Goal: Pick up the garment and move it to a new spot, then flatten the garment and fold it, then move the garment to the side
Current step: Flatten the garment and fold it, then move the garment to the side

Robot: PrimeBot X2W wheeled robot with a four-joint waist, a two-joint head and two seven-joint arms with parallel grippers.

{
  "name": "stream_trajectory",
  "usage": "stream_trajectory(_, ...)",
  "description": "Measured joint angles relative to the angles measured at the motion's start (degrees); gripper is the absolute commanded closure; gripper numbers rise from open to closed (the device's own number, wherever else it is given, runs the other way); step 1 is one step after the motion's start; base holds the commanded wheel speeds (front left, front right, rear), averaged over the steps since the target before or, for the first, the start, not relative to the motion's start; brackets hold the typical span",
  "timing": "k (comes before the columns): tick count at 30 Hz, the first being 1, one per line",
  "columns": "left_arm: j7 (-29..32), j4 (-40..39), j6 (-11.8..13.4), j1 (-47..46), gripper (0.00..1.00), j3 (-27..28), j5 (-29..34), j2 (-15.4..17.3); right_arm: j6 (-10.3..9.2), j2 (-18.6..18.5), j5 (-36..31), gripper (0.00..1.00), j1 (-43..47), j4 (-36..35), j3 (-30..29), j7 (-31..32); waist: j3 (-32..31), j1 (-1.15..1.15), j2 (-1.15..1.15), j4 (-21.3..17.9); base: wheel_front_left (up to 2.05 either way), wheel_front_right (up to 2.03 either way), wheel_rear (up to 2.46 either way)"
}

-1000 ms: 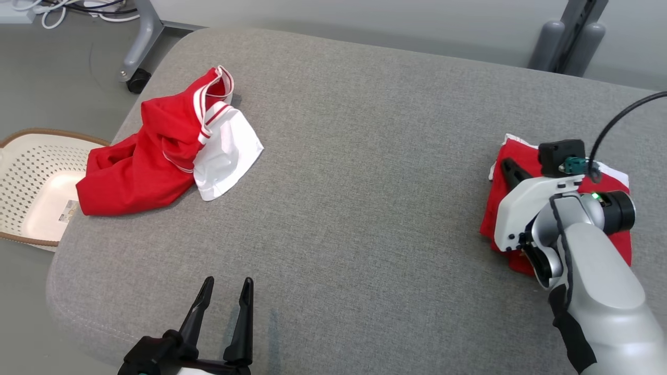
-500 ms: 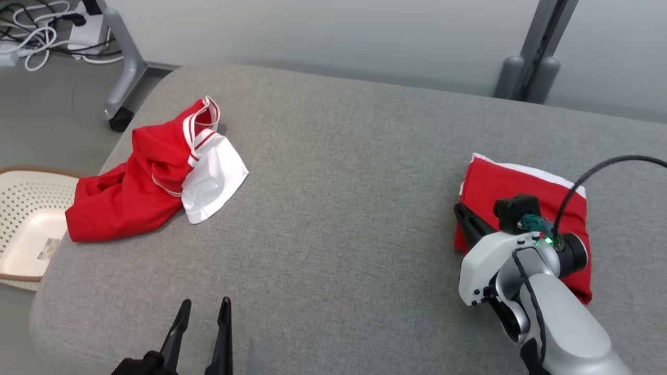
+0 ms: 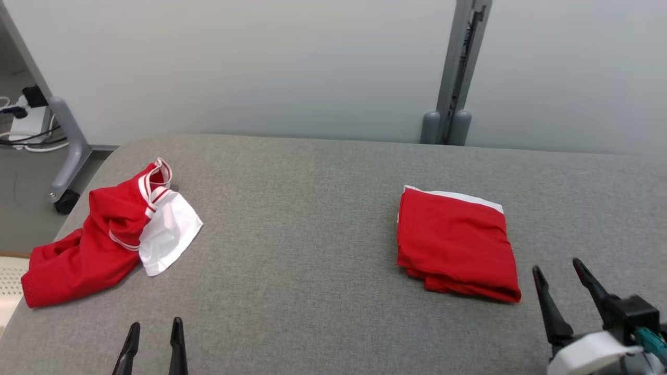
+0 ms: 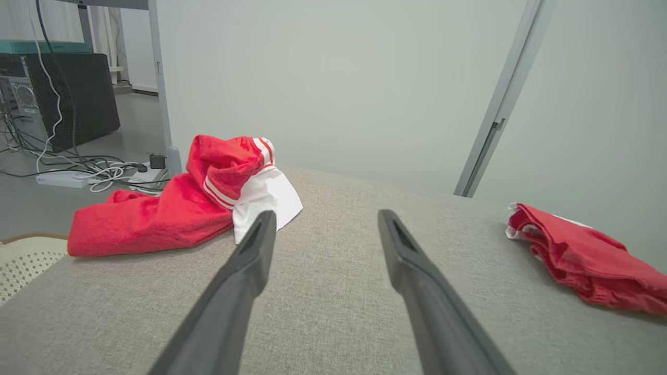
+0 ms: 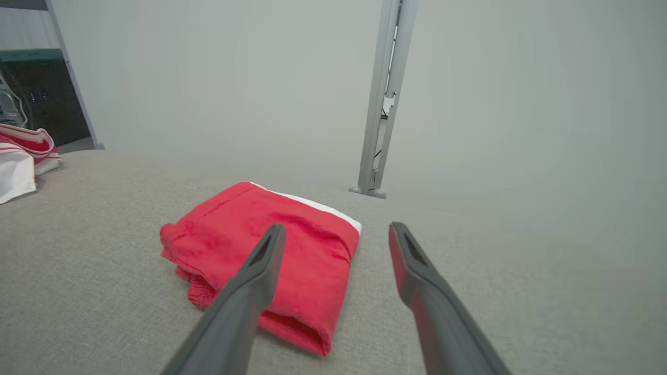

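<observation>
Grey padded bench, folded red garment right; crumpled red-white garment left

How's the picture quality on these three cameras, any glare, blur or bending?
Head view: soft even light, no glare, folded garment casting a thin shadow. Left wrist view: wide-angle stretch, left gripper looming large, crumpled garment sharp. Right wrist view: same stretch on the right gripper, wall washed flat grey.

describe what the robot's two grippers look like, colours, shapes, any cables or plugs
The left gripper and right gripper each have two long, slim, matte dark grey fingers tapering to narrow tips, with a shallow groove on the inner face near each tip. Behind the right one sit a white moulded shell, a black boxy block and a small teal connector.
</observation>
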Motion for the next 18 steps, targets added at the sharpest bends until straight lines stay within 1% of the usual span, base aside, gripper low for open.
stream_trajectory(4, 0.01, 0.49, -0.85, 0.68, 0.00, 1.70, 1.65, 0.07, 0.00, 0.53, -2.13, 0.00, 6.08, -2.25, -5.56, -0.96, -1.19, 0.00, 0.00, -1.70, 0.00, 0.00, 0.00)
stream_trajectory(8, 0.00, 1.49, -3.13, 0.65, 0.00, 1.45, 3.11, 0.02, 0.01, 2.58, -3.79, 0.00, 10.02, -5.54, -10.26, -1.20, -1.40, 0.00, 0.00, -2.43, 0.00, 0.00, 0.00)
stream_trajectory(11, 0.00, 2.38, -4.52, 0.53, 0.00, 1.32, 4.07, 0.03, 0.01, 4.50, -4.37, 0.00, 12.61, -6.13, -11.63, -1.20, -1.25, 0.00, 0.00, -2.66, 0.00, 0.00, 0.00)
stream_trajectory(14, 0.00, 2.76, -5.04, 0.16, 0.00, 1.83, 4.08, 0.04, 0.01, 5.52, -4.53, 0.00, 13.07, -6.48, -12.84, -1.20, -1.02, 0.00, 0.00, -3.06, 0.00, 0.00, 0.00)
stream_trajectory(18, 0.00, 2.98, -5.56, -0.38, 0.00, 2.30, 4.42, 0.03, 0.01, 6.46, -4.09, 0.00, 12.98, -6.66, -12.82, -1.20, -0.69, 0.00, 0.00, -3.54, 0.00, 0.00, 0.00)
